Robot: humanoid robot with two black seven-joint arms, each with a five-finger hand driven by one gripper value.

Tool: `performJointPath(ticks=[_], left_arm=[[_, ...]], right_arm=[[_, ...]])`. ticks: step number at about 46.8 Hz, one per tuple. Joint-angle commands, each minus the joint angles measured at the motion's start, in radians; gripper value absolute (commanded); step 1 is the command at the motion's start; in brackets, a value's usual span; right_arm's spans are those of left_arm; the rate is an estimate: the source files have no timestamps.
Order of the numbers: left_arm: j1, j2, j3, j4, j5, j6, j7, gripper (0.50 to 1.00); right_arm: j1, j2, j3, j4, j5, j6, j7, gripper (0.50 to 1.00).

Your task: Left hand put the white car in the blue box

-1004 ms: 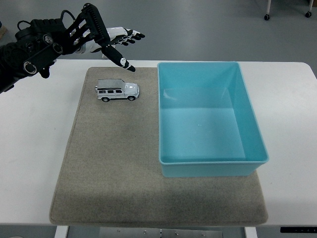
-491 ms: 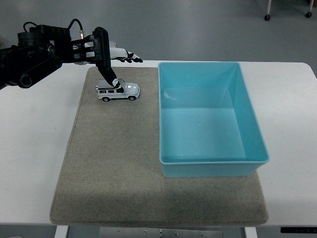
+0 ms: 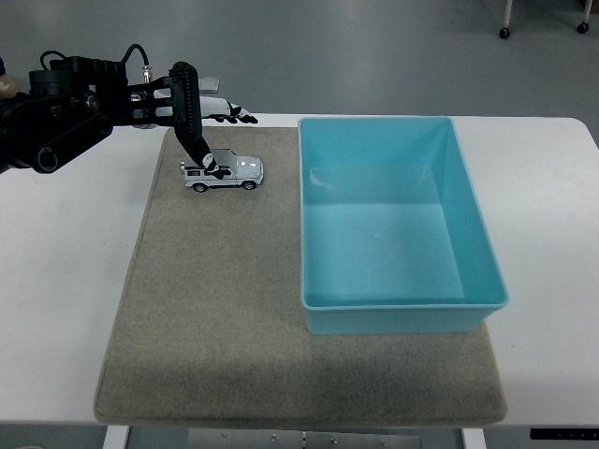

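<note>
Nearest the camera lies the grey mat, spread over the white table, probably to give the toy a soft, non-slip bed and to mark out the working patch. On the mat's right half sits the blue box, open side up and empty, its long wall running parallel to the mat's edge so that a hand coming from the left can drop something over the near rim without turning. Further back, on the mat's left rear part, stands the white car on its wheels, nose toward the box, well apart from it. The left hand hangs over the car from the left, its fingers spread and gripping nothing, with one dark fingertip reaching down onto the car's roof or side; the grasp looks not yet made. The other fingers stretch past the car toward the table's far edge. The right hand is not in view. No brand, label or writing can be read anywhere.
</note>
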Motion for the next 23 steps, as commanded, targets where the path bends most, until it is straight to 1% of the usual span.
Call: performJointPath(ticks=[1,8,13,17,23], left_arm=[[0.016,-0.008,0.0,0.006,-0.001,0.001,0.01,1.0],[0.033,-0.017,0.0,0.01,0.0,0.003,0.021,1.0],[0.035,-0.029,0.0,0.028,0.0,0.003,0.046,1.0],[0.032,-0.031,-0.001,0.049,-0.001,0.003,0.047,1.0],[0.026,-0.032,-0.001,0.051,-0.003,0.003,0.046,1.0]], right_arm=[[0.0,0.0,0.0,0.0,0.0,0.0,0.0,0.936],[-0.002,0.0,0.0,0.0,0.0,0.0,0.0,0.936],[-0.002,0.0,0.0,0.0,0.0,0.0,0.0,0.936],[-0.002,0.0,0.0,0.0,0.0,0.0,0.0,0.936],[0.0,0.0,0.0,0.0,0.0,0.0,0.0,0.936]])
